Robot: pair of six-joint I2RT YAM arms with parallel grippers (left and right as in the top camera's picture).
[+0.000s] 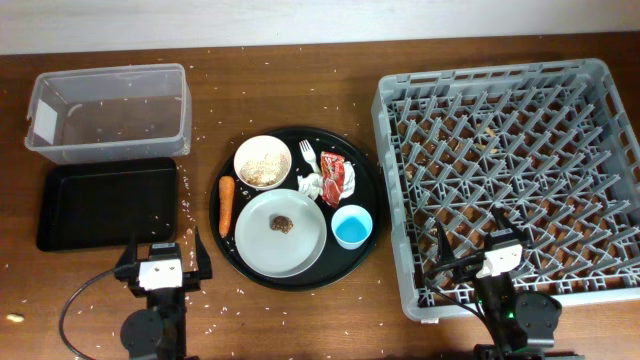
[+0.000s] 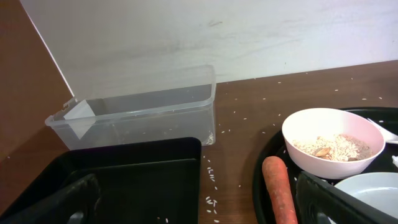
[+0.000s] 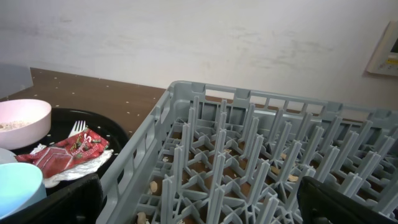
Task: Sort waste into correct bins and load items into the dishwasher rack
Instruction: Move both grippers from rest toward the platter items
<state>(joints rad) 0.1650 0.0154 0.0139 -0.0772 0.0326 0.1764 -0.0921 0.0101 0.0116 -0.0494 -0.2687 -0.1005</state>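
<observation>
A round black tray (image 1: 222, 215) holds an orange carrot (image 1: 226, 206), a white bowl (image 1: 262, 162) of rice-like grains, a grey plate (image 1: 285, 243) with a small brown lump (image 1: 282, 224), a red-and-white wrapper (image 1: 334, 175) on a crumpled napkin (image 1: 311, 186), and a light-blue cup (image 1: 352, 227). The clear tub (image 1: 108, 112) and the shallow black tray (image 1: 108, 202) lie at the left. The grey rack (image 1: 510, 180) is at the right. My left gripper (image 1: 162, 252) is open and empty near the black tray's front edge. My right gripper (image 1: 468, 235) is open and empty over the rack's front left corner.
A white plastic fork (image 1: 308, 157) lies on the round tray beside the bowl. Rice grains (image 1: 205, 125) are scattered over the wooden table. A wall runs along the back. In the left wrist view the carrot (image 2: 278, 190) shows between the fingers and the bowl (image 2: 333, 142) just above the right finger.
</observation>
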